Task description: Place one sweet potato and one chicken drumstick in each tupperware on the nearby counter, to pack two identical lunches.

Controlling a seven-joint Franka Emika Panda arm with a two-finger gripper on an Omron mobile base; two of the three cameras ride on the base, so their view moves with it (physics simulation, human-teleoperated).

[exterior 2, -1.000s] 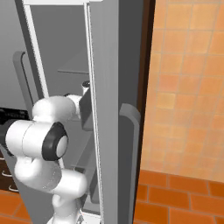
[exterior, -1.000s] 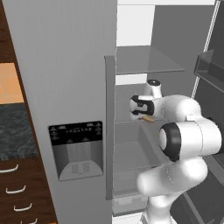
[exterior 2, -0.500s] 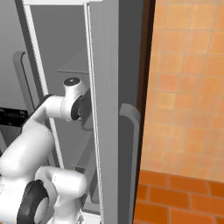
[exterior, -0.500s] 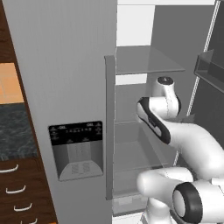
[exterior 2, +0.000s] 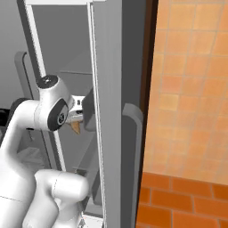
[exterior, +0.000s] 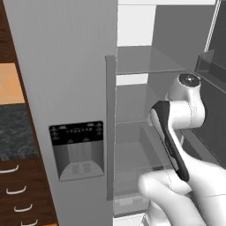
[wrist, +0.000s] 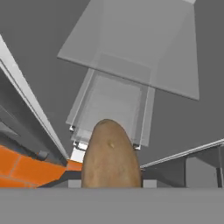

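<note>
one sweet potato held just in front of the open fridge.

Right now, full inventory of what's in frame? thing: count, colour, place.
sweet potato: 1, tan-brown, held in the gripper, close to the hand camera; its tip also shows in the right base view
fridge: 1, grey, right door open, interior facing the arm
glass shelves: several, translucent grey, inside the fridge, bare where visible
dispenser panel: 1, black and grey, on the closed left fridge door
counter: 1, dark marbled, left of the fridge, partly seen
drawers: brown, silver handles, under the counter
wall and floor: orange tile, right of the fridge
arm: 1, white, dark joints, drawn back in front of the fridge
gripper: 1, shut on the sweet potato
</note>
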